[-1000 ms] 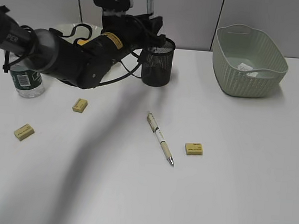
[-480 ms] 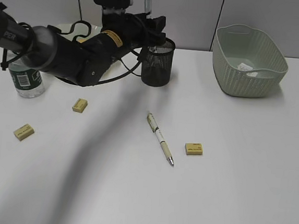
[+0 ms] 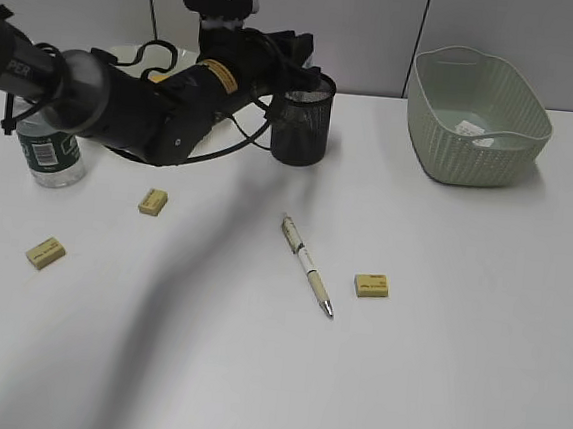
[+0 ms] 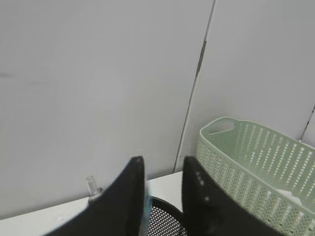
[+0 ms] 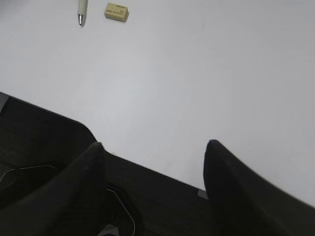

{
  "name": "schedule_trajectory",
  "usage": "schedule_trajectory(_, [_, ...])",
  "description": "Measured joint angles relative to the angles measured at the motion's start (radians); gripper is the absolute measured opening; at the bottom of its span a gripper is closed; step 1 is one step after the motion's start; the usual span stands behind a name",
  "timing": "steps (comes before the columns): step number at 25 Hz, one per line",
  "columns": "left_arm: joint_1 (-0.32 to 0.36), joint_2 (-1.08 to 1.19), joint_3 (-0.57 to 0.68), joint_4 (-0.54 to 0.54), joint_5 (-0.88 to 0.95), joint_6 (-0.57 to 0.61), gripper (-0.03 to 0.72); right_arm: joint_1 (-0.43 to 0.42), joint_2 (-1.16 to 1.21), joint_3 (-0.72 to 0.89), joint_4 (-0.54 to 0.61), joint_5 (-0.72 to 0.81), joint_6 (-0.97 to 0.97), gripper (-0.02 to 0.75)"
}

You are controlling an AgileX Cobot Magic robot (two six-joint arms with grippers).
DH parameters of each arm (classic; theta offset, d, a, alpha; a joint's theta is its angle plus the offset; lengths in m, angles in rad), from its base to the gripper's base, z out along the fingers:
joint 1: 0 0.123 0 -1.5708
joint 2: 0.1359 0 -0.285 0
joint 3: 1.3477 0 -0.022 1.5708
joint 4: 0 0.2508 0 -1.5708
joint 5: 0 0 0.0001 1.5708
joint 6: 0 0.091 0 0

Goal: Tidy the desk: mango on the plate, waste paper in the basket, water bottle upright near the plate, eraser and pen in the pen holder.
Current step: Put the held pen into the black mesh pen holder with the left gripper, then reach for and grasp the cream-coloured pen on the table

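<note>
The left end effector [image 4: 162, 196] hovers just above the pen holder [image 3: 302, 126], jaws narrow with a clear pen between them. The right end effector [image 5: 152, 162] stands wide and empty. Next, release the pen and lift clear without tipping the holder, then fetch the eraser [image 3: 153, 201] at its 7 o'clock on the counter [image 3: 434, 368]

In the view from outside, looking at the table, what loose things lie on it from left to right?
Eraser → second eraser → pen → third eraser.
</note>
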State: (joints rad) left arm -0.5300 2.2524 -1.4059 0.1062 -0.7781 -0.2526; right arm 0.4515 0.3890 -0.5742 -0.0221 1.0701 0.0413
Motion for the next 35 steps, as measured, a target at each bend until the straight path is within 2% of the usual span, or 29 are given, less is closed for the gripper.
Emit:
schedule_trajectory(3, [0.000,0.008,0.000,0.006,-0.005,-0.001,0.062,0.000,0.000,0.000,0.000,0.000,0.000,0.497])
schedule_trajectory(6, [0.000,0.025,0.000,0.008,-0.015,-0.001,0.025,0.000,0.000,0.000,0.000,0.001,0.000,0.497])
schedule_trajectory(17, [0.000,-0.016,0.000,0.038,0.010,-0.001,0.073,0.000,0.000,0.000,-0.009,0.001,0.001,0.496])
schedule_trajectory(20, [0.000,-0.083,0.000,0.087,0.126,-0.001,0.095,0.000,0.000,0.000,-0.009,0.002,0.001,0.496])
schedule_trajectory(23, [0.000,-0.164,0.000,0.108,0.339,-0.001,0.114,0.000,0.000,0.000,-0.010,0.002,0.001,0.496])
schedule_trajectory(26, [0.000,-0.243,0.000,0.113,0.595,-0.001,0.160,0.000,0.000,0.000,-0.010,0.002,0.000,0.496])
schedule_trajectory(32, [0.000,-0.397,0.000,0.114,1.120,-0.001,0.445,0.000,0.016,0.000,-0.010,0.002,0.006,0.496])
schedule_trajectory(35, [0.000,-0.441,0.000,0.098,1.362,-0.001,0.493,0.000,0.045,0.000,-0.010,-0.002,0.011,0.496])
